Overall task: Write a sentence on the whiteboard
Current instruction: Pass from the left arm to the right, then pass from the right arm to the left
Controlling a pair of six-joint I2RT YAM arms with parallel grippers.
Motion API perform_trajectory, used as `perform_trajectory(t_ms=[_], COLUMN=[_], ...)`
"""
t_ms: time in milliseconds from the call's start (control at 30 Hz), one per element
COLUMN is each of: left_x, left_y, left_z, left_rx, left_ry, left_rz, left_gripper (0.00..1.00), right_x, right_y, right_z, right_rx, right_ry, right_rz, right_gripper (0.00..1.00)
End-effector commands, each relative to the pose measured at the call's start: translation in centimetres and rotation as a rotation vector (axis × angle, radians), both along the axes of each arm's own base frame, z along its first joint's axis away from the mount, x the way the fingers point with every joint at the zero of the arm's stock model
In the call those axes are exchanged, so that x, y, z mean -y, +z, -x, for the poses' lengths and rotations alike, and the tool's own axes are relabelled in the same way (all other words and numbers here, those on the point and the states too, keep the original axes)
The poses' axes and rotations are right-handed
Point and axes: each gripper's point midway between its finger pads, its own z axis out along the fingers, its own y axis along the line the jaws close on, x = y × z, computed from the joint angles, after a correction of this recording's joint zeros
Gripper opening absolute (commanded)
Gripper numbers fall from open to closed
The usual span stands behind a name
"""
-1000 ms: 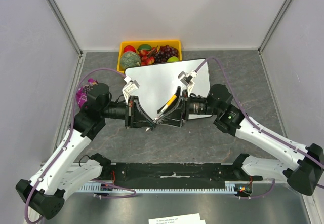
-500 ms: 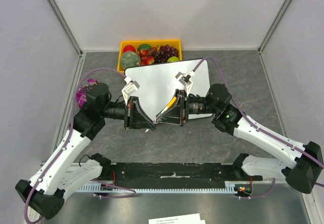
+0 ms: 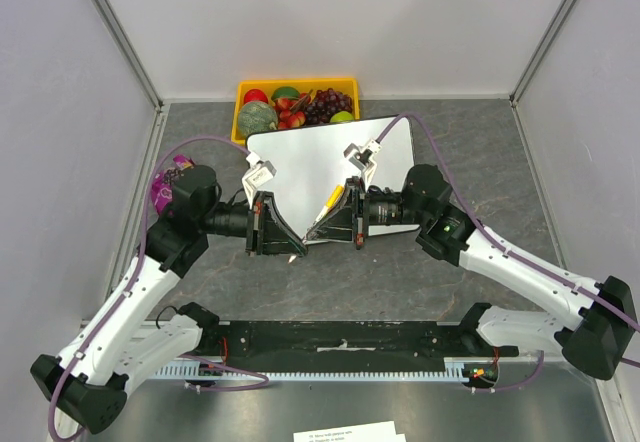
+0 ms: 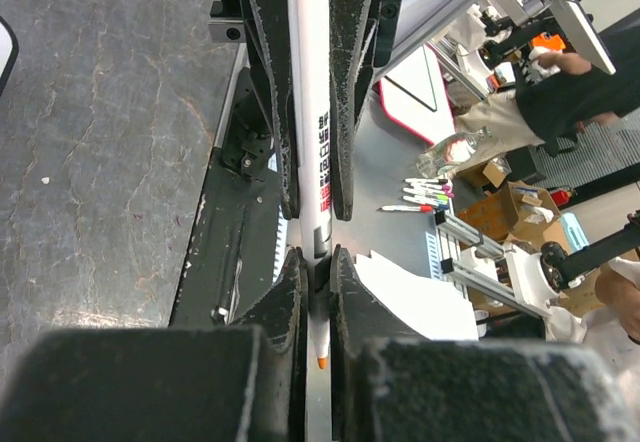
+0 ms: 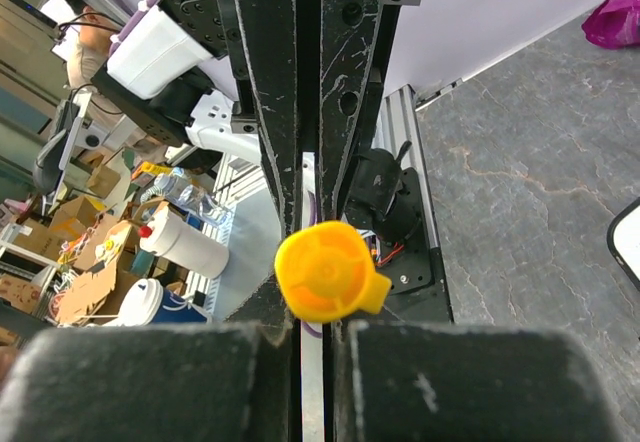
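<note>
A white marker (image 3: 318,222) with a yellow cap end (image 5: 325,272) and a bare orange tip (image 4: 321,362) hangs between both arms, just in front of the whiteboard (image 3: 310,157). My left gripper (image 3: 296,248) (image 4: 318,262) is shut on the marker's tip end. Facing it, my right gripper (image 3: 319,230) (image 5: 318,312) is shut on the marker's barrel below the cap, its fingers (image 4: 350,112) on either side of the white barrel. The sentence is out of view; the board's visible surface is plain white.
A yellow tray (image 3: 296,84) of fruit stands behind the board against the back wall. A purple bag (image 3: 162,188) lies at the left wall. A black rail (image 3: 330,337) runs along the near edge between the arm bases.
My right gripper has gone from open to shut on the marker's barrel and edged slightly left. The left gripper has kept its hold near the tip.
</note>
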Motion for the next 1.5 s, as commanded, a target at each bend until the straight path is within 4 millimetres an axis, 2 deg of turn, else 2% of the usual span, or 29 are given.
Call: perform_trajectory(t_ms=[0, 100, 267, 400, 633, 767, 933, 1133, 1233, 1467], left_x=[-0.2, -0.3, -0.5, -0.9, -2.1, -3.4, -3.9, -4.8, -5.1, -4.7], left_y=[0.1, -0.5, -1.4, -1.8, -1.3, -1.7, -4.8, -8.6, -11.0, -14.2], left_z=[0.5, 0.2, -0.8, -1.9, -2.5, -2.7, -3.3, -5.1, -6.1, -7.9], left_rx=[0.058, 0.047, 0.028, 0.022, 0.015, -0.007, -0.084, -0.142, -0.161, -0.180], left_ry=[-0.010, 0.023, 0.116, 0.211, 0.354, 0.477, 0.539, 0.658, 0.706, 0.739], left_rz=[0.008, -0.012, -0.061, -0.091, -0.102, -0.109, -0.166, -0.237, -0.281, -0.313], left_gripper=[0.18, 0.37, 0.58, 0.62, 0.64, 0.68, 0.70, 0.74, 0.76, 0.79], right_x=[0.2, 0.5, 1.3, 2.2, 4.8, 6.5, 8.6, 10.3, 10.8, 11.4], right_y=[1.1, 0.9, -0.2, -0.9, -2.1, -4.5, -6.7, -8.5, -9.3, -12.3], right_z=[-0.6, -1.0, -1.7, -1.7, -0.8, -0.3, -0.3, -0.3, -0.2, -0.6], right_rx=[0.023, 0.030, 0.026, 0.018, 0.003, -0.023, -0.035, -0.026, -0.026, -0.013], right_ry=[-0.051, -0.091, -0.166, -0.215, -0.285, -0.334, -0.419, -0.481, -0.494, -0.521], right_rz=[-0.001, 0.009, 0.053, 0.070, 0.085, 0.147, 0.202, 0.256, 0.265, 0.324], right_gripper=[0.00, 0.00, 0.00, 0.00, 0.00, 0.00, 0.00, 0.00, 0.00, 0.00])
